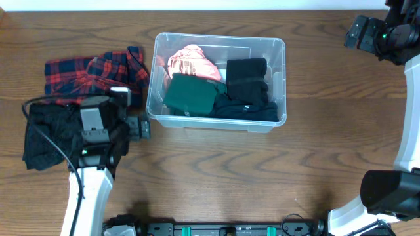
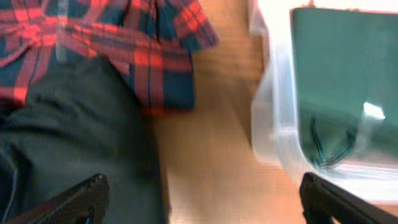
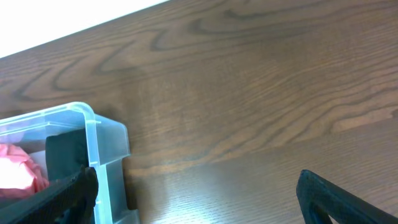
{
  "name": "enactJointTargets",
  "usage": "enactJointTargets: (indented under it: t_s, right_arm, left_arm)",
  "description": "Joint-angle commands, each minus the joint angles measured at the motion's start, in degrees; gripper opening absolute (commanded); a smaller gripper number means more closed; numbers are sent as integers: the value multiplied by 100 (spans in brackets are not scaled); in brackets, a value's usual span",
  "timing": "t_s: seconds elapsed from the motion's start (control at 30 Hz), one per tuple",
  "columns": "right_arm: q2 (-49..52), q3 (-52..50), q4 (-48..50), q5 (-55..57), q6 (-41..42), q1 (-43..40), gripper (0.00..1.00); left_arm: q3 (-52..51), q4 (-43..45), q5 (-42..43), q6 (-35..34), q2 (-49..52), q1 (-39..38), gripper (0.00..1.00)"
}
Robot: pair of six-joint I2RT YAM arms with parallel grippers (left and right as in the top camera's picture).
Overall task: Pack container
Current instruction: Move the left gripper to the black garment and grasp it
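Container: From the overhead view I see the clear container (image 1: 281, 72) standing upright on the wooden table (image 1: 262, 177), at the middle of its far half.
Contents: A pink garment (image 1: 191, 63) lies in the far left corner, a folded green garment (image 1: 190, 95) just in front of it, and black garments (image 1: 248, 78) fill the right side.
Left jaws: My left gripper (image 2: 205, 202) has its jaws spread wide with nothing between them. It hangs over bare wood just left of the container's near left corner, which shows in the left wrist view with the green cloth behind the clear wall.
Right jaws: My right gripper (image 3: 199, 199) also stands fully open and empty, above bare table to the right of the container. One corner of the bin sits at the left edge of the right wrist view.
Loose clothes: A red-and-navy plaid shirt (image 1: 92, 75) lies left of the container. A crumpled black garment (image 1: 49, 134) lies nearer the left arm, touching the shirt's edge.
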Motion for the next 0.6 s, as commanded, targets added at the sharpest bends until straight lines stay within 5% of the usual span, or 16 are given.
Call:
enactJointTargets:
  t_s: [0.0, 0.57]
  right_arm:
    - [4, -28, -13, 17, 61, -15, 99]
    - [4, -28, -13, 17, 61, -11, 99]
  left_arm:
    - [94, 236, -619, -511, 251, 31, 98]
    - [94, 358, -1799, -800, 2081, 28, 98]
